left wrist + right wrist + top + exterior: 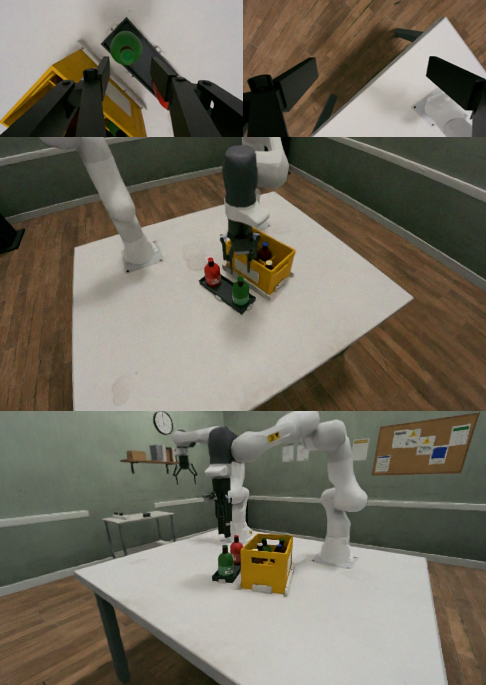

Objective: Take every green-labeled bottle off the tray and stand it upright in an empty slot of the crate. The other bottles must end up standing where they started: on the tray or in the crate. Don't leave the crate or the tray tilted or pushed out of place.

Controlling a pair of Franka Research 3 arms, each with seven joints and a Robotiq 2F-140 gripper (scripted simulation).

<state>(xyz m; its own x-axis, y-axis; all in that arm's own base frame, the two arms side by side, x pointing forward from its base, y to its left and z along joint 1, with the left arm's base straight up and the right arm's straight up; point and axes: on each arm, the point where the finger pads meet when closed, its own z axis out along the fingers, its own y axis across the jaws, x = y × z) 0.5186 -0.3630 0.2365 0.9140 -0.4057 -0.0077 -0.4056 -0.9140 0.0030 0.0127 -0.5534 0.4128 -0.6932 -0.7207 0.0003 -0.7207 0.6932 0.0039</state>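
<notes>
A green-labeled bottle [240,294] [226,564] [126,44] stands upright at one end of the black tray [224,291] [143,62]. A red bottle [212,276] [236,553] [159,96] stands at the tray's other end. The yellow crate [268,279] [265,577] [73,63] stands beside the tray. It holds several bottles, among them a dark one with a blue cap [265,245] and a green one [113,128]. My left gripper [240,271] [223,535] [130,65] is partly open and empty, pointing down above the tray and crate. My right gripper [186,482] [372,66] is wide open and empty, held high.
The right arm's base [138,253] [442,107] stands at the table's back, well away from the tray. The left arm's base [336,553] stands behind the crate. In the top view the left arm hides part of the crate's inside.
</notes>
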